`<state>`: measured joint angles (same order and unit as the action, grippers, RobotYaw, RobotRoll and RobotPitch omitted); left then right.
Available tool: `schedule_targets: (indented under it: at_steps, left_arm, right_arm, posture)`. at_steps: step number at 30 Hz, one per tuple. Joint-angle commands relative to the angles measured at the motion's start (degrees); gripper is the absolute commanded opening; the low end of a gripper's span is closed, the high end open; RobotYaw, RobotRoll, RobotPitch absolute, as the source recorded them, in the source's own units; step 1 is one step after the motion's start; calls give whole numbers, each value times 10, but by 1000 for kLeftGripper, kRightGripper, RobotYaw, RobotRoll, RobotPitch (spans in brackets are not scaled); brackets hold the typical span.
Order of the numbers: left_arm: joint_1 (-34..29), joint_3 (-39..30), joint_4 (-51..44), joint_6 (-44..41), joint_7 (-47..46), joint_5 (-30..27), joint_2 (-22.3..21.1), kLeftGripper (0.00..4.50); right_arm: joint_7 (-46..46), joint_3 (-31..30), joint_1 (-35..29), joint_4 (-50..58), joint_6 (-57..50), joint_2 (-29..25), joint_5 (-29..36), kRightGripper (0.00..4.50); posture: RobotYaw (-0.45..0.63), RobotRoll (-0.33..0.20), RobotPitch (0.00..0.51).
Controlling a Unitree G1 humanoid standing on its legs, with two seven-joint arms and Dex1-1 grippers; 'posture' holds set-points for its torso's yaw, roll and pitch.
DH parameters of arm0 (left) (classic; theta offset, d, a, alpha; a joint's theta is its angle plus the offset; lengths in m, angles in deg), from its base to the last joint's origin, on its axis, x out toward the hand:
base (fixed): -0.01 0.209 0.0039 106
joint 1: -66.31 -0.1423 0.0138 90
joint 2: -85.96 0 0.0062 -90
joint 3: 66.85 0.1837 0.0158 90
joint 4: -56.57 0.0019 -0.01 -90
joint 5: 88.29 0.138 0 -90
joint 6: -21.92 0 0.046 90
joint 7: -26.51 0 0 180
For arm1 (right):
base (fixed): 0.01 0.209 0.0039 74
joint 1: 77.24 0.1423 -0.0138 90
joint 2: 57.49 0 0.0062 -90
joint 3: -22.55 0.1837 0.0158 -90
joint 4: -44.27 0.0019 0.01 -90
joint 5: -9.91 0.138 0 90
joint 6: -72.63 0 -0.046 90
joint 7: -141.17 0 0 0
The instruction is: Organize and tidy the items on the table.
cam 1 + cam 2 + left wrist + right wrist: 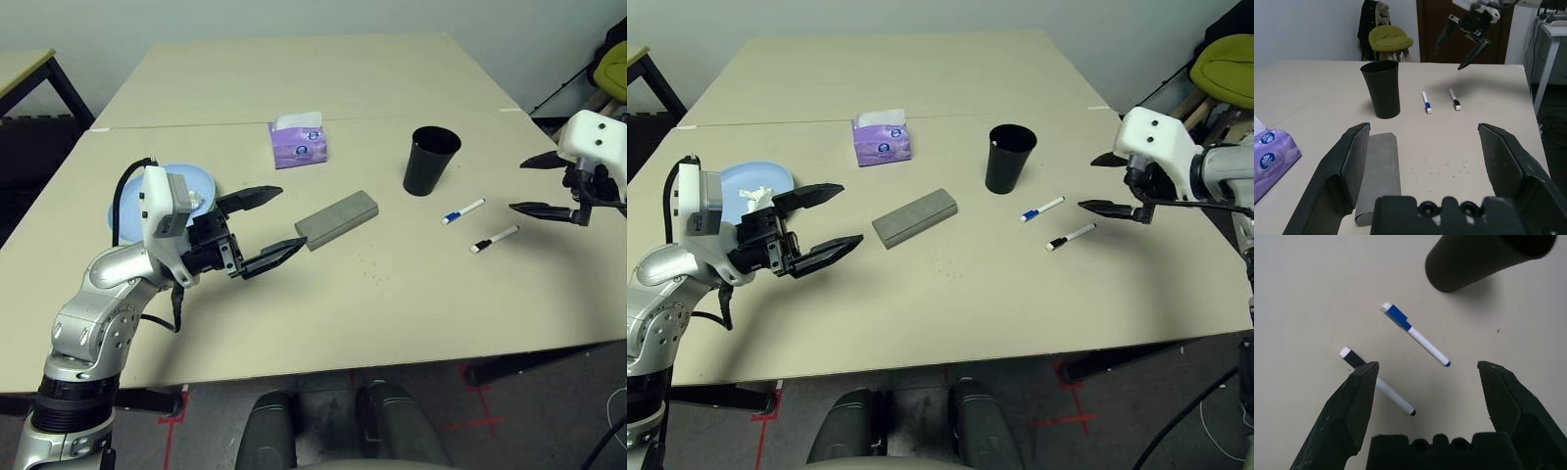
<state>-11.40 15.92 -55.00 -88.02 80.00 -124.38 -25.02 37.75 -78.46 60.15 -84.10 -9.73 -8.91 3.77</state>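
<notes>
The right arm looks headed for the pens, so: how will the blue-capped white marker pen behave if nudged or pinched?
The slim, round blue-capped white marker pen lies flat on the pale beige laminate table, so a nudge would probably roll it. It looks stiff and light. Its smooth barrel might slip between jaws.

White wall (1303, 24), dark door (1435, 24), stool (1390, 41) w/ green cushion.

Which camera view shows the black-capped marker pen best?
The right wrist view: the black-capped marker pen lies close, though one of the right gripper's fingers covers its middle. Both eye views and the left wrist view show it small and far.
</notes>
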Motion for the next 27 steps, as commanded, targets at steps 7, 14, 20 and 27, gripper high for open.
schedule_targets:
  at_steps: [7,14,20,27]
  left_arm:
    - [0,10,-3,4,-3,13,0,4492]
    - [-3,13,-8,6,-6,17,1,4492]
    - [-10,13,-17,2,-10,14,1,4492]
    - [-18,10,-20,0,-8,10,-4,4492]
  right_arm:
    - [64,-94,94,-88,135,58,-89,4500]
    - [99,-161,169,-184,232,96,-161,4500]
    - [117,-205,209,-248,299,119,-216,4500]
    - [99,-243,223,-285,347,148,-268,4500]
  posture:
    - [34,0,73]
    - [59,0,82]
    - [68,0,96]
    - [65,0,106]
